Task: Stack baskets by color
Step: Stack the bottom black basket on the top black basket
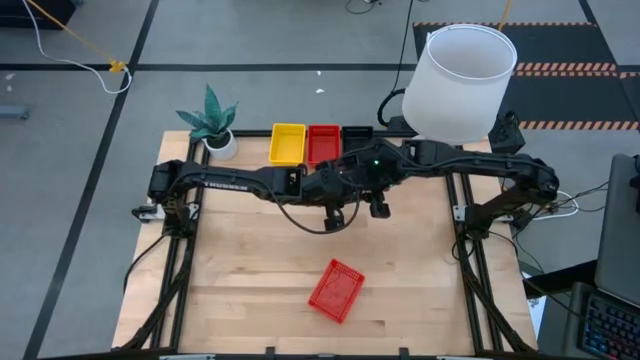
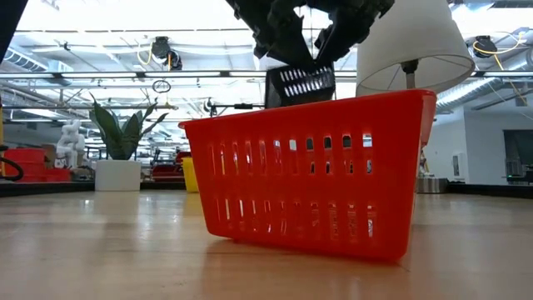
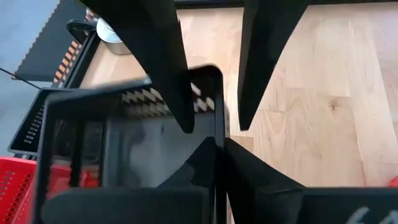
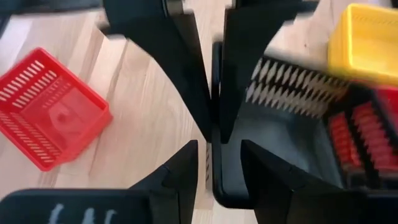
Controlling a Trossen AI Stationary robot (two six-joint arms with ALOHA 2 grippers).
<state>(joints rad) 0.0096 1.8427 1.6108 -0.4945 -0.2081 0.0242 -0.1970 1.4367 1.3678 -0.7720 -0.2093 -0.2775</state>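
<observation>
Two grippers are sharing one black basket (image 2: 300, 83) in the air, over the table (image 1: 250, 290) middle.
Left gripper (image 3: 214, 127) is pinching its thin rim; right gripper (image 4: 211, 140) is straddling the same wall. Light, stiff, slippery mesh, probably; rim grips suit the loose red basket (image 1: 336, 289) near the front edge too.

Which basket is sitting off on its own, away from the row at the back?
The lone red basket near the table's front edge, lying askew. The other baskets, the yellow stack, red stack and black stack, line up at the back.
</observation>
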